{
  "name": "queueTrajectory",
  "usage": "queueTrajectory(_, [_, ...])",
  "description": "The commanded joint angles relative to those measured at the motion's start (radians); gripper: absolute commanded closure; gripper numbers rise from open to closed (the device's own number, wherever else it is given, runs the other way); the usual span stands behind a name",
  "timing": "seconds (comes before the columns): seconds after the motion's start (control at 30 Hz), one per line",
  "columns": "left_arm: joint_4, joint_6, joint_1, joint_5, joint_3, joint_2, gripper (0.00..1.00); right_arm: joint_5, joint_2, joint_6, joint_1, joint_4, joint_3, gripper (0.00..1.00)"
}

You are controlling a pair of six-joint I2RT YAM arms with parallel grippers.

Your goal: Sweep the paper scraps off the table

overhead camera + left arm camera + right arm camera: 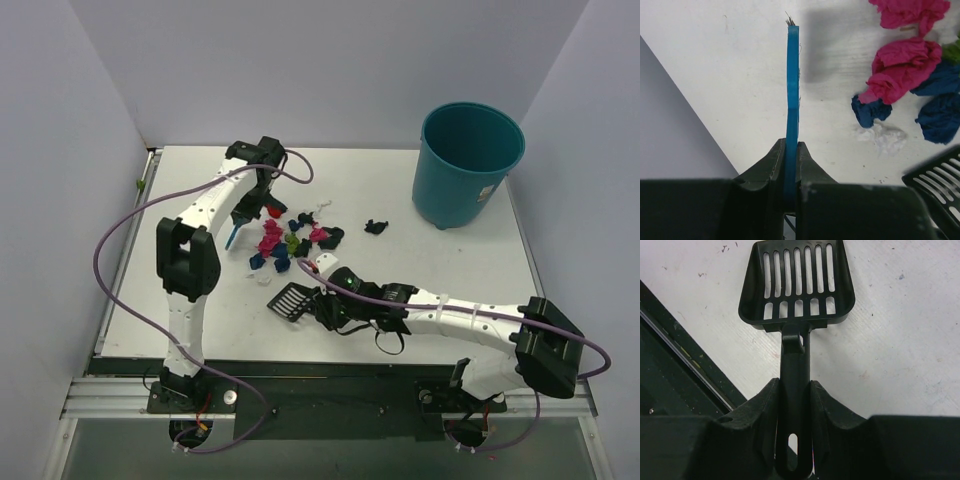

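Left wrist: a brush (pixel 792 90) is clamped in the left gripper (pixel 791 146); right wrist: a scoop (pixel 797 285) is clamped in the right gripper (pixel 794 385).

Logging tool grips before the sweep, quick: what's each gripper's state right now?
Left gripper: closed, holding the blue brush.
Right gripper: closed, holding the black scoop by its handle.

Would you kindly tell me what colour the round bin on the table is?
The bin is teal, shown best in the top external view.
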Motion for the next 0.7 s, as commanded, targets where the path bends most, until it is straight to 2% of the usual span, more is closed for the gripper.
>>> queueTrajectory(0.0, [-0.061, 0.023, 0.042, 0.001, 0.089, 0.086, 1.00, 0.074, 0.039, -0.012, 0.032, -0.153, 0.106, 1.00])
queueTrajectory(0.3, [-0.010, 0.039, 0.016, 0.118, 0.012, 0.080, 1.00, 0.180, 0.189, -0.077, 0.051, -0.341, 0.301, 1.00])
queueTrajectory(0.57, [-0.030, 0.020, -0.028, 0.230, -0.006, 0.091, 1.00, 0.183, 0.309, -0.084, 0.037, -0.375, 0.437, 1.00])
queueTrajectory(0.67, [-0.012, 0.010, -0.045, 0.250, -0.069, 0.045, 1.00, 0.183, 0.341, -0.093, 0.029, -0.378, 0.465, 1.00])
